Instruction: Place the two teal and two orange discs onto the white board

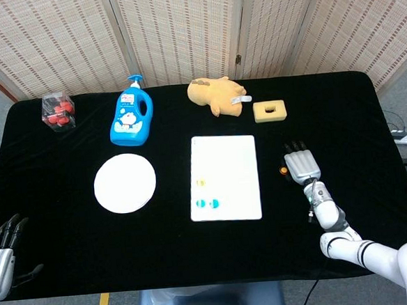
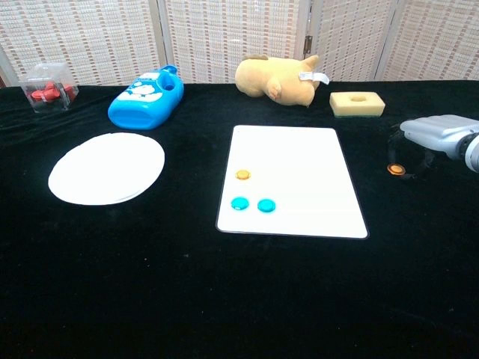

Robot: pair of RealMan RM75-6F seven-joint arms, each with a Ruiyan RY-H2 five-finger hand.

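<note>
The white board (image 1: 232, 161) (image 2: 299, 161) lies mid-table. On it sit one orange disc (image 1: 200, 183) (image 2: 242, 175) and two teal discs (image 1: 202, 203) (image 1: 215, 203) (image 2: 239, 203) (image 2: 266, 205). A second orange disc (image 1: 283, 169) (image 2: 396, 170) lies on the black cloth right of the board. My right hand (image 1: 301, 163) (image 2: 435, 133) hovers low beside it, palm down, with fingers curved down on either side of the disc; the disc still rests on the cloth. My left hand (image 1: 1, 249) hangs at the lower left above the table, fingers apart, holding nothing.
A white plate (image 1: 124, 182) lies left of the board. Along the back stand a clear box of red pieces (image 1: 58, 110), a blue bottle (image 1: 131, 117), a tan plush toy (image 1: 217, 94) and a yellow sponge (image 1: 269, 111).
</note>
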